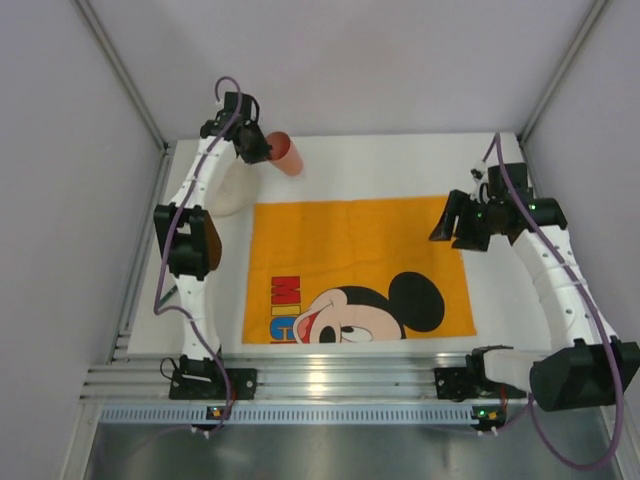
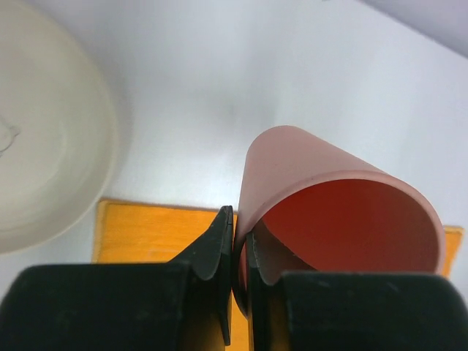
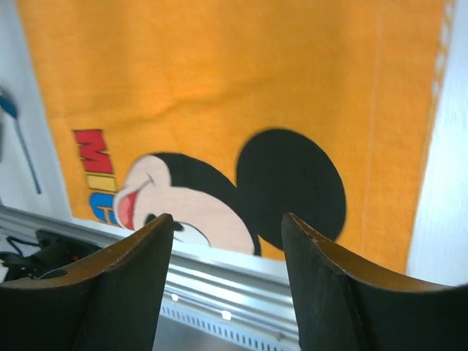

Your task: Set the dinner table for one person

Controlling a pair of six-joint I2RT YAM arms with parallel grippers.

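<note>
I'm clamping L gripper (image 2: 238, 234) on the cup (image 2: 314, 157) rim, one finger inside; cup's axis is pointing away, mat (image 1: 350, 240) lying just nearer. R gripper (image 3: 227, 223) is hanging apart, empty.

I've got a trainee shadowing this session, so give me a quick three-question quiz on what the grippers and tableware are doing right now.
1. Multiple choice: the left gripper is closed on A) the wall of the salmon-pink plastic cup, B) a folded napkin, C) a glass bottle.
2. True or false: the right gripper is clamped on a metal fork.
3. Short answer: is the round white dish on the orange Mickey Mouse cloth mat or off it?
Key: 1 A, one finger inside the cup, one outside. 2 False; it hangs open and empty over the mat. 3 Off it, on the plain white tabletop beside the mat's far left corner.
</note>
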